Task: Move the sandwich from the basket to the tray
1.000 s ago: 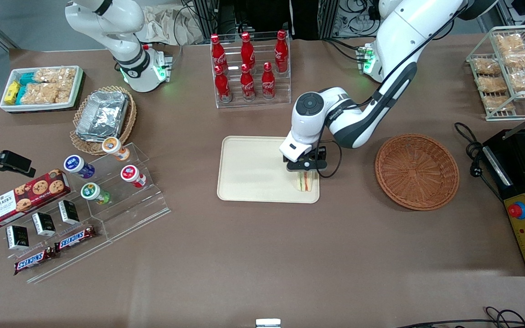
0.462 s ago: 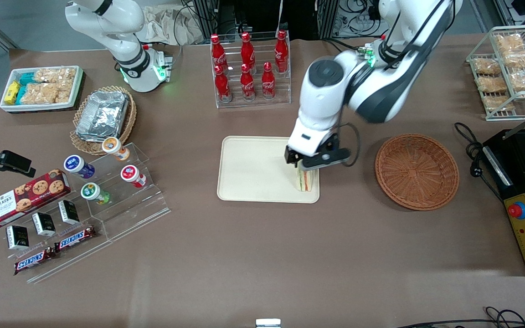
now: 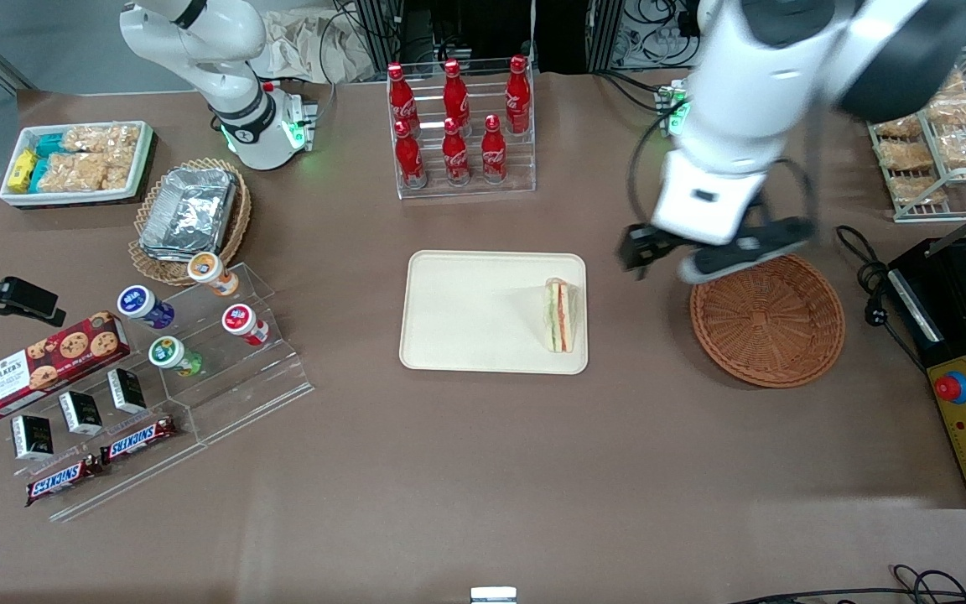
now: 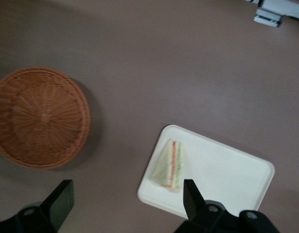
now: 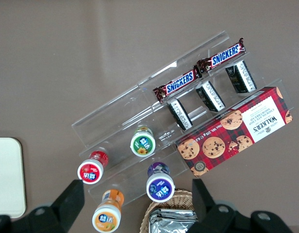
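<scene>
We find small triangular wedge sandwich in clear wrap [image 3: 559,316] resting on flat cream-beige rectangular plastic tray [image 3: 470,310], at tray end nearest round reddish-brown wicker basket [image 3: 766,316]; long axis runs toward front camera. We judge placement done, retreat only. Basket empty, apart from tray on brown table [image 3: 483,470]. Left arm's gripper [image 3: 711,254] hangs high over basket's farther rim, well apart from sandwich, fingers spread, nothing between.

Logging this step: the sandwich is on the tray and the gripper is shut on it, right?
Not quite. The sandwich is on the tray, but the gripper is open, raised above the basket rim and holding nothing. The front view shows it.
</scene>
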Tool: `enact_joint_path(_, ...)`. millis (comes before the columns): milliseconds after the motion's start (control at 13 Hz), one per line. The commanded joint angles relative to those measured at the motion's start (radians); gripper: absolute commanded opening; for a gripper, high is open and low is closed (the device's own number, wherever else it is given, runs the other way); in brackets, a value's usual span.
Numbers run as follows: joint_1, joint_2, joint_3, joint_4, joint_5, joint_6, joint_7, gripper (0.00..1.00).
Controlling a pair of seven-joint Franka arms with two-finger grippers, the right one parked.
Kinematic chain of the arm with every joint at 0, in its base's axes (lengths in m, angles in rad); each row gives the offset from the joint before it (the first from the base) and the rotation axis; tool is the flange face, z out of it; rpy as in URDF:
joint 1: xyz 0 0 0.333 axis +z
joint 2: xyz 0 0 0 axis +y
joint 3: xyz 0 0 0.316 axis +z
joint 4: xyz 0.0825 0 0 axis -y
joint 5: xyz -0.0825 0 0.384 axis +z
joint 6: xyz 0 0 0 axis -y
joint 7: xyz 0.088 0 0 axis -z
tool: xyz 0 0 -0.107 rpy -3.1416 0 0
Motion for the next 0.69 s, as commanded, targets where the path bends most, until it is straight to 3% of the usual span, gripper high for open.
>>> enact_joint_path(0,-0.019,-0.126,0.208,-0.022,-0.124,-0.094,0.302,1.00)
enact_joint_path(231,-0.047,-0.168,0.402,-0.032,-0.129,-0.164,0.604,1.00)
enact_joint_path(615,-0.039,-0.173,0.508,-0.059,-0.127,-0.169,0.709,1.00)
